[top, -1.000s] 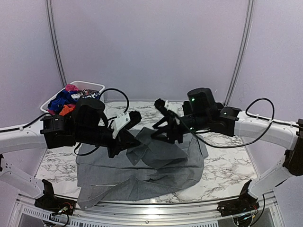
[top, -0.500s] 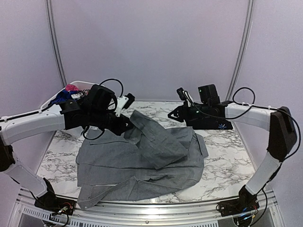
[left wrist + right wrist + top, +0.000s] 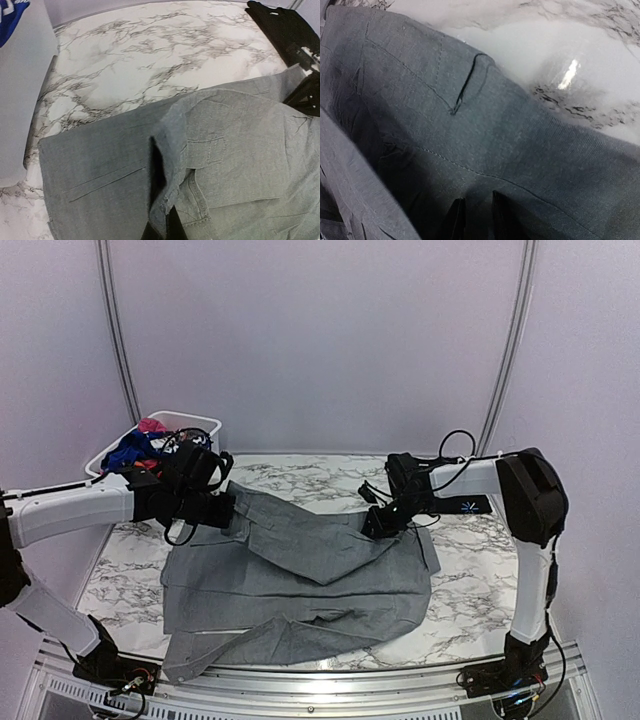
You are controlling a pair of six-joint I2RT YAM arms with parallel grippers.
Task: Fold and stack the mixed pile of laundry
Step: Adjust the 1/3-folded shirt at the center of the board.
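- left gripper: only dark finger stubs show at the lower edge of the left wrist view. A raised fold of the grey shirt covers the gap between them.
- right gripper: two fingertips, cut off by the lower edge. Whether cloth is pinched between them cannot be told.
- laundry pile in the basket: partly hidden behind the left arm. Single pieces are too small to name.
- black garment: largely behind the right arm.
- surface: blurred, with glare.
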